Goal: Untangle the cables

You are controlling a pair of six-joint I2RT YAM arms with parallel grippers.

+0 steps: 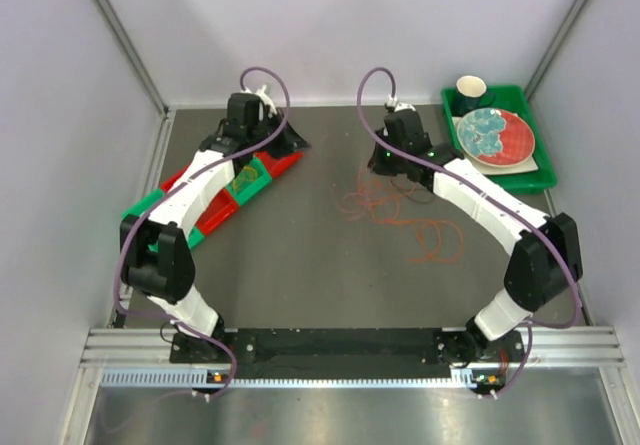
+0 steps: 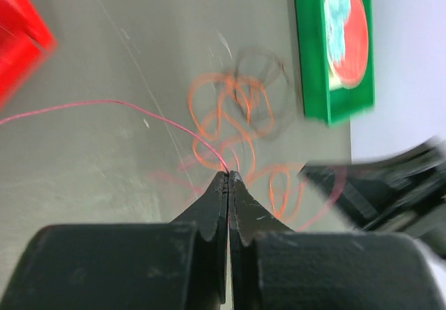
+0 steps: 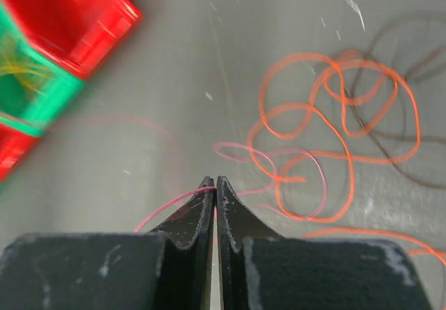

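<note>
A tangle of thin cables (image 1: 400, 210) lies mid-table: orange loops (image 3: 334, 108), a dark brown cord (image 3: 411, 80) and a red cable (image 3: 300, 164). My left gripper (image 2: 228, 175) is shut on the red cable (image 2: 104, 103), which runs from its tips off to the left. It sits just right of the bins' far end in the top view (image 1: 285, 145). My right gripper (image 3: 214, 182) is shut on the red cable too, left of the orange loops. It sits at the tangle's far edge in the top view (image 1: 382, 162). Yellow cables (image 3: 17, 63) lie in a green bin.
A row of red and green bins (image 1: 215, 200) runs diagonally at the left. A green tray (image 1: 545, 160) with a plate (image 1: 497, 135) and a dark cup (image 1: 472, 90) stands at the back right. The right arm (image 2: 390, 184) shows in the left wrist view.
</note>
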